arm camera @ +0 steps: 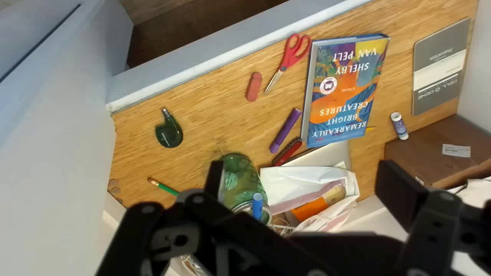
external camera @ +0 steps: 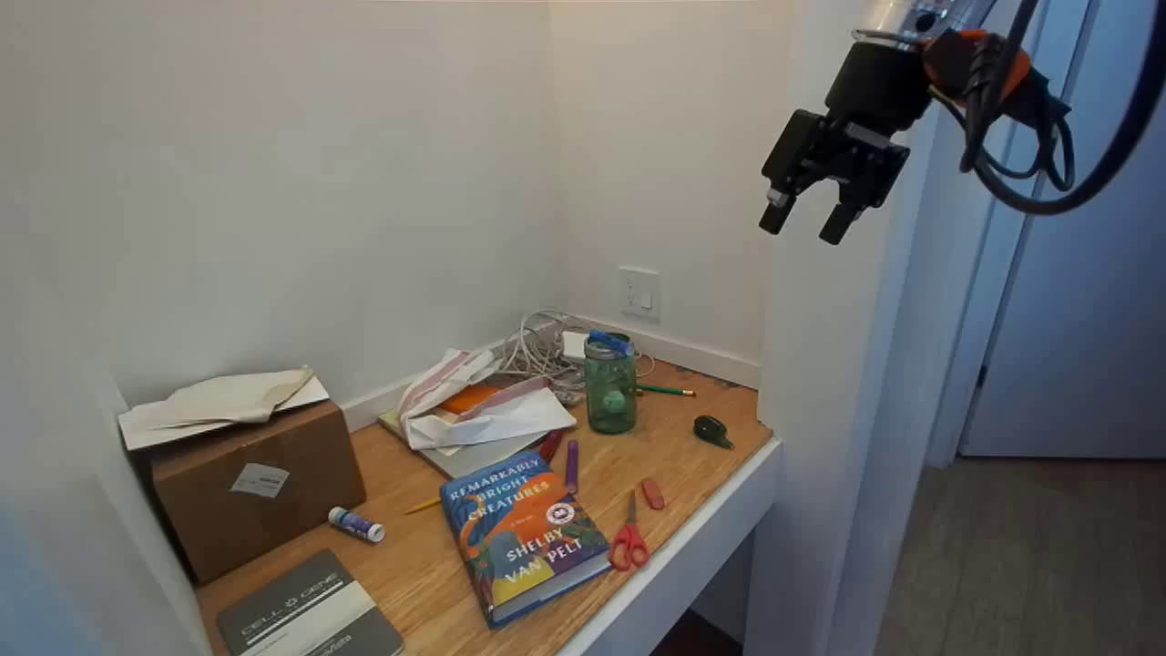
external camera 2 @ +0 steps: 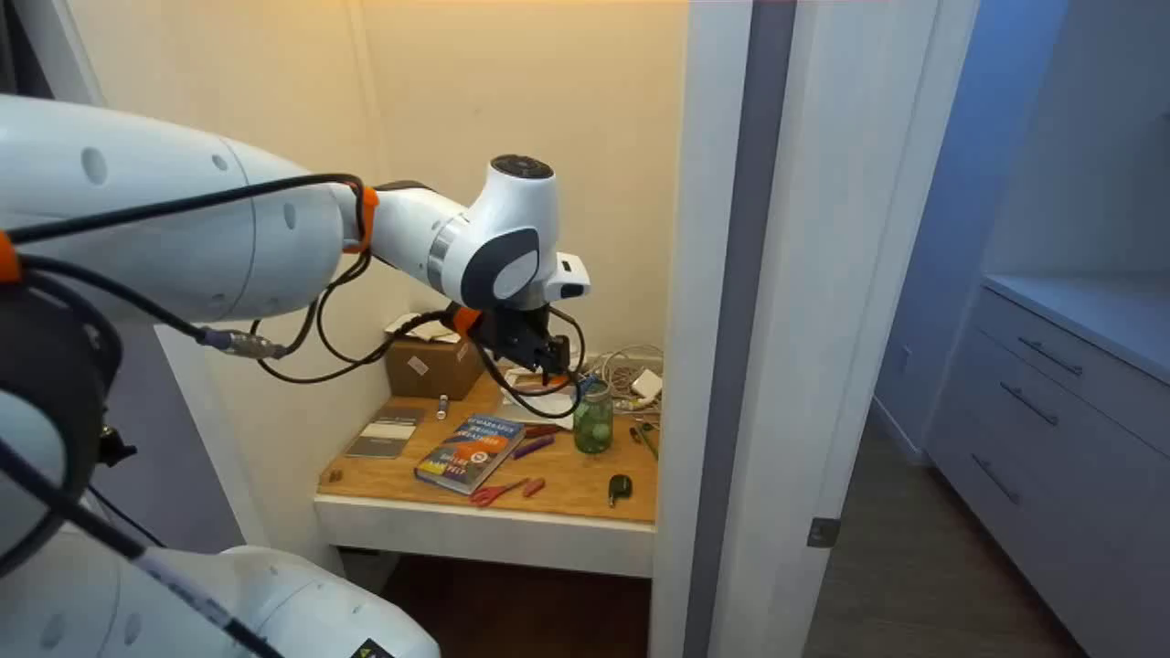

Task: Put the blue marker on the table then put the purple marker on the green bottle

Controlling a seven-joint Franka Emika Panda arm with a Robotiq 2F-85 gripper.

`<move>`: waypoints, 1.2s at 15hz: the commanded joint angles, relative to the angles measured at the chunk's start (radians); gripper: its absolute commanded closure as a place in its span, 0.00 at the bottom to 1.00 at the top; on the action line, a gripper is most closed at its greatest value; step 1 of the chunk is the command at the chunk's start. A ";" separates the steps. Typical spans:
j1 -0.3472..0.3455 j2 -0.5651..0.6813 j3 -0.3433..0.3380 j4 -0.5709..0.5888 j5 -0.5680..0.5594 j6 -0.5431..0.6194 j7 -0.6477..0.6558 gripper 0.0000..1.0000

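The green bottle [external camera: 610,401] stands upright near the back of the wooden table [external camera: 706,478]; it also shows in an exterior view [external camera 2: 594,428] and in the wrist view [arm camera: 242,182]. The blue marker [external camera: 608,343] lies across the bottle's open top; in the wrist view [arm camera: 257,206] one end points at the camera. The purple marker [external camera: 572,466] lies on the table between the bottle and the book, also in the wrist view [arm camera: 285,130]. My gripper [external camera: 803,228] is open and empty, high above the table. In the wrist view its fingers [arm camera: 303,178] are wide apart.
A book [external camera: 528,533], scissors [external camera: 629,542], a red eraser [arm camera: 253,86], a red pocket knife [arm camera: 287,152] and a dark green item [arm camera: 168,130] lie on the table. A white bag [external camera: 492,401], cables [external camera: 547,351] and a cardboard box [external camera: 260,483] stand along the walls.
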State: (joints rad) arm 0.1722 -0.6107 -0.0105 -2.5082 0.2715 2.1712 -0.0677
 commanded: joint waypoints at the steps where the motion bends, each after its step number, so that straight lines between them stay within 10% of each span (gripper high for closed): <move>1: -0.012 0.000 0.009 0.002 0.007 -0.004 -0.006 0.00; 5: -0.005 0.028 0.009 0.018 0.013 0.004 -0.013 0.00; 18: 0.027 0.765 0.169 0.600 -0.220 0.044 0.106 0.00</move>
State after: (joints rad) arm 0.1987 -0.0038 0.1325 -2.0612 0.1437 2.1919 -0.0271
